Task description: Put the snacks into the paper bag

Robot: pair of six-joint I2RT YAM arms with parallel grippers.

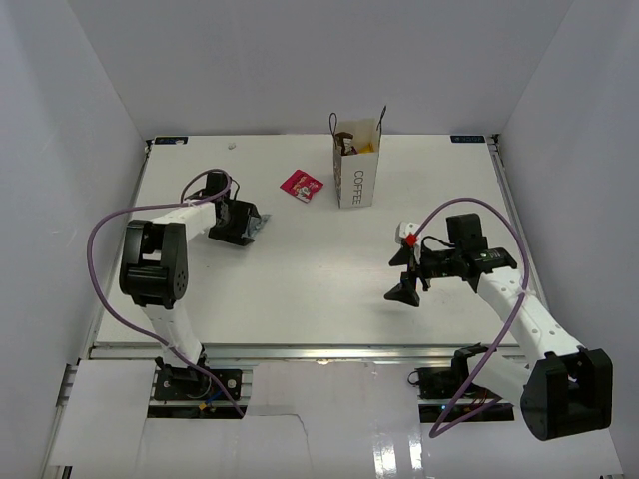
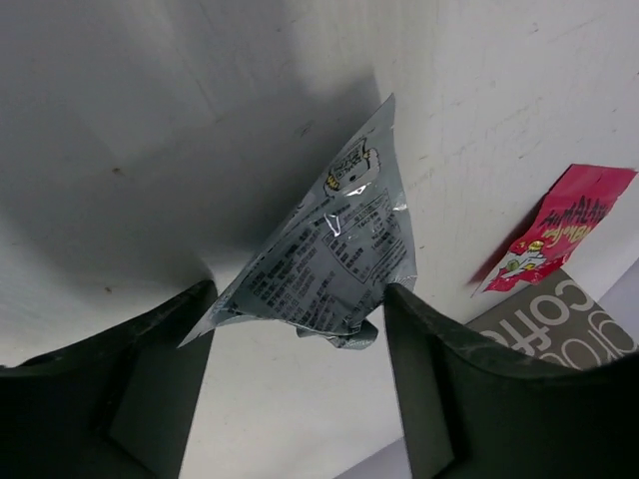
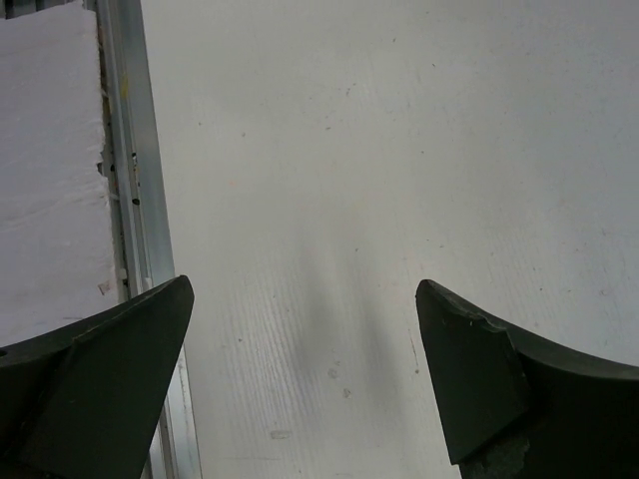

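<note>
While looking down from above, seeing the bag (image 1: 357,175) standing at twelve o'clock on the table (image 1: 300,289), a pink packet (image 1: 301,185) lying at its nine o'clock. Left gripper (image 1: 243,225) sitting low at ten o'clock by a silver packet (image 1: 260,226); right gripper (image 1: 405,274) hovering at four o'clock, spread wide. Left wrist: straddling the silver packet, jaws wide, pink packet and bag toward three o'clock. Right wrist: gaping wide over table.

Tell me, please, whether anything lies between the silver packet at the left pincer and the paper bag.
Only the pink-red packet lies flat roughly between the silver packet and the paper bag, nearer the bag; a lifted carry would probably clear it.
</note>
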